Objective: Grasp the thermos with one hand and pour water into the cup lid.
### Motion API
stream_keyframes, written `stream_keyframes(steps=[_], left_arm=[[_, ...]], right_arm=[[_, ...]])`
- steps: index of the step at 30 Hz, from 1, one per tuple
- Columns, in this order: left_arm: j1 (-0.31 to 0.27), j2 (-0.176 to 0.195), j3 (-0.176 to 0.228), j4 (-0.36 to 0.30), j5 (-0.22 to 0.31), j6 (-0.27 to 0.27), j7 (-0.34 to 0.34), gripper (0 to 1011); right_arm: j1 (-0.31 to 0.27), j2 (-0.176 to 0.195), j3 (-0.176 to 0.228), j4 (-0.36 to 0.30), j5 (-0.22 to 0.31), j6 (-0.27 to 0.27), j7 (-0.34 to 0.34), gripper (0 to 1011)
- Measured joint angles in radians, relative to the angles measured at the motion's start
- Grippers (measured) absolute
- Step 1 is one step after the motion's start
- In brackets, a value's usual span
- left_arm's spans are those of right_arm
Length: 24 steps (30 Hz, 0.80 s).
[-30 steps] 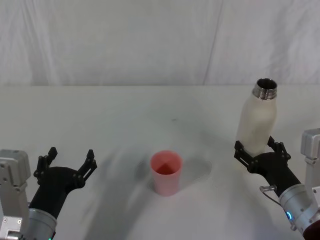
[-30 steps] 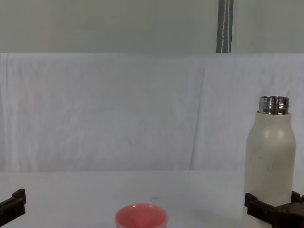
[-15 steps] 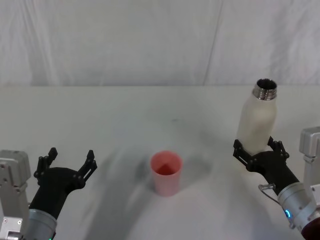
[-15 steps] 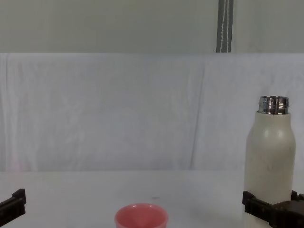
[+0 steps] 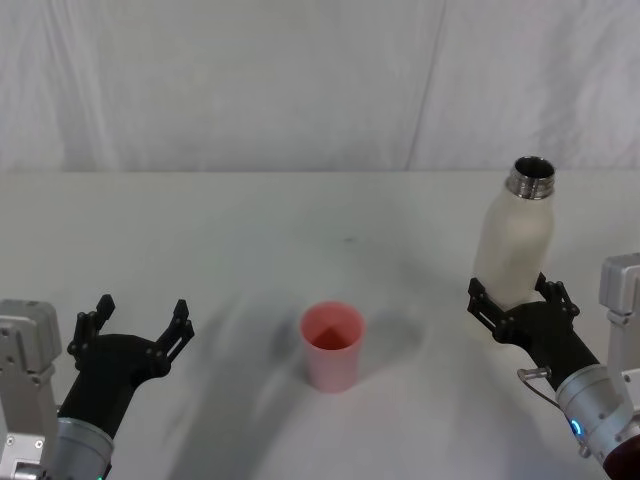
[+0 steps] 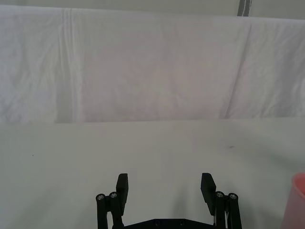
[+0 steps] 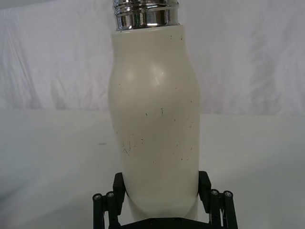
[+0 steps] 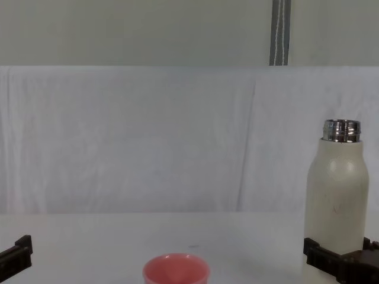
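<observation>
Little has changed: the right gripper (image 5: 513,301) still pinches the upright thermos (image 5: 514,238), so pouring into the cup lid (image 5: 333,345) hasn't begun, while the left gripper (image 5: 138,326) stays spread.

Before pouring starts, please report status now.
Right gripper shut on thermos, upright, uncapped. Left gripper open, idle. Cup lid centre table, path clear.

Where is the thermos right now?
The thermos stands upright on the robot's right in the head view, its base between the fingers of the right pincer, well right of the pink cup lid.
</observation>
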<state>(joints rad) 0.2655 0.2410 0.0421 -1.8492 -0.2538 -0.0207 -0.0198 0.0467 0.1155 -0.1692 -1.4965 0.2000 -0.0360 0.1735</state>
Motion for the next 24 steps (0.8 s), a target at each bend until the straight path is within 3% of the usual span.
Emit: stream_keyframes(steps=[24], left_arm=[[0.000, 0.000, 0.000, 0.000, 0.000, 0.000, 0.000, 1001]], right_arm=[[-0.001, 0.000, 0.000, -0.002, 0.000, 0.000, -0.001, 950]])
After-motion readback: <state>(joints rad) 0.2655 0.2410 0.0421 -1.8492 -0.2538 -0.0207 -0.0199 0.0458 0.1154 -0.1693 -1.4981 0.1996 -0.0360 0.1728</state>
